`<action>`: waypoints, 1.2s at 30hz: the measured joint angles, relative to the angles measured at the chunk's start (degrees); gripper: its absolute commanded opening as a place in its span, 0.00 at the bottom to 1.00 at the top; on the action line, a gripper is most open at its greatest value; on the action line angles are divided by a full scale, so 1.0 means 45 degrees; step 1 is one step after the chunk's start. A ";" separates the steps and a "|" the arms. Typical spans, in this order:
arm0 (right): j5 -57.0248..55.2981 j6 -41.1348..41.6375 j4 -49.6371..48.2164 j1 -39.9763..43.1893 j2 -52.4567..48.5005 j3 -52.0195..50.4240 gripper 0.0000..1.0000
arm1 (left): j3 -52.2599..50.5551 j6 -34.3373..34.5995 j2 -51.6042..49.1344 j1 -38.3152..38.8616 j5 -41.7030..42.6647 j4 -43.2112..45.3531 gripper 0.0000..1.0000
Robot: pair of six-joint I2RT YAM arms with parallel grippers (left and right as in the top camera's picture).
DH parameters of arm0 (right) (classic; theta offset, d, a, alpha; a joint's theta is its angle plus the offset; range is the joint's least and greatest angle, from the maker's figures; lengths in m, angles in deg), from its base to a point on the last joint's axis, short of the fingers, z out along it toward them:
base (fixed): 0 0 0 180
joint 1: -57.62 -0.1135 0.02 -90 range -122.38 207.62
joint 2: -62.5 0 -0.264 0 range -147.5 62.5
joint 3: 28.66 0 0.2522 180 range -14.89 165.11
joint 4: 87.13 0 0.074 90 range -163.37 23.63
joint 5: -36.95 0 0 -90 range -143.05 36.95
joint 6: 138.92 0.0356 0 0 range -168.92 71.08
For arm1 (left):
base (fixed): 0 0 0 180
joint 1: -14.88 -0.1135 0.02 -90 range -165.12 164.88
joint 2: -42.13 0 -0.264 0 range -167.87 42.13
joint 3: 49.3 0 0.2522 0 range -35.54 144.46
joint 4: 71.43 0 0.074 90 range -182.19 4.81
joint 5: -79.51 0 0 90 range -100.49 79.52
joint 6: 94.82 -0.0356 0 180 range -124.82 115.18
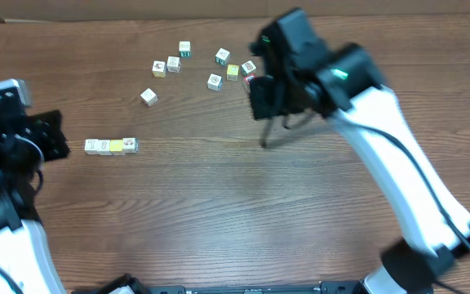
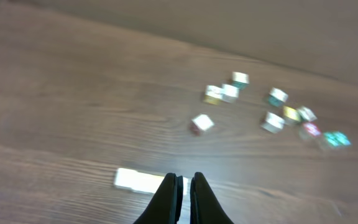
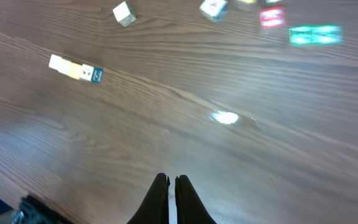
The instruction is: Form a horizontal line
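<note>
A short straight row of small wooden cubes (image 1: 111,146), whitish with one yellow, lies on the left of the table. It also shows in the left wrist view (image 2: 138,179) and in the right wrist view (image 3: 74,68). My left gripper (image 1: 60,140) is shut and empty just left of the row, with its tips (image 2: 182,186) high above the table. My right gripper (image 1: 256,104) is shut and empty (image 3: 171,186) over bare wood, far right of the row.
Several loose cubes lie at the back centre: one alone (image 1: 148,96), a group of three, and others (image 1: 222,55) near the right arm. A red cube (image 3: 272,17) and two green cubes (image 3: 316,34) lie at the cluster's right end.
</note>
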 measured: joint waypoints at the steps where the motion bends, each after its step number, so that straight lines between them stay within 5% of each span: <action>1: -0.0194 -0.0029 0.0335 0.0000 0.0457 0.0000 0.04 | 0.0000 -0.0102 0.0588 0.0335 0.0024 -0.0301 0.04; 6: -0.0884 0.0000 0.1248 -0.0010 0.2783 -0.0729 0.04 | 0.0005 -0.0534 0.3716 0.2380 -0.0185 -0.1345 0.04; 16: -0.1783 0.1598 0.0039 -0.0010 1.1419 -0.7980 0.04 | 0.0092 -0.1676 0.7470 0.6630 -0.1360 -0.3633 0.05; 17: -0.1802 0.1812 0.0049 -0.0010 1.2522 -0.8568 0.09 | 0.0092 -0.1753 0.7480 0.6941 -0.1438 -0.3793 0.13; 18: -0.1817 0.2035 0.0053 -0.0010 1.3352 -0.8961 0.26 | 0.0092 -0.1870 0.7480 0.7223 -0.1472 -0.3861 0.29; 19: -0.1821 0.2312 0.0044 -0.0010 1.4241 -0.9306 0.98 | 0.0092 -0.1943 0.7480 0.7417 -0.1506 -0.3900 0.73; 20: -0.1831 0.2443 0.0029 -0.0010 1.4994 -0.9549 1.00 | 0.0092 -0.1953 0.7480 0.7567 -0.1535 -0.3915 1.00; 26: -0.1831 0.2866 0.0049 -0.0010 1.6951 -0.9763 1.00 | 0.0083 -0.1676 0.7480 0.7752 -0.1632 -0.4109 1.00; 36: -0.1826 0.3075 0.1807 -0.0010 1.7116 -0.9870 1.00 | 0.0049 -0.1413 0.7480 0.7752 -0.1719 -0.6217 1.00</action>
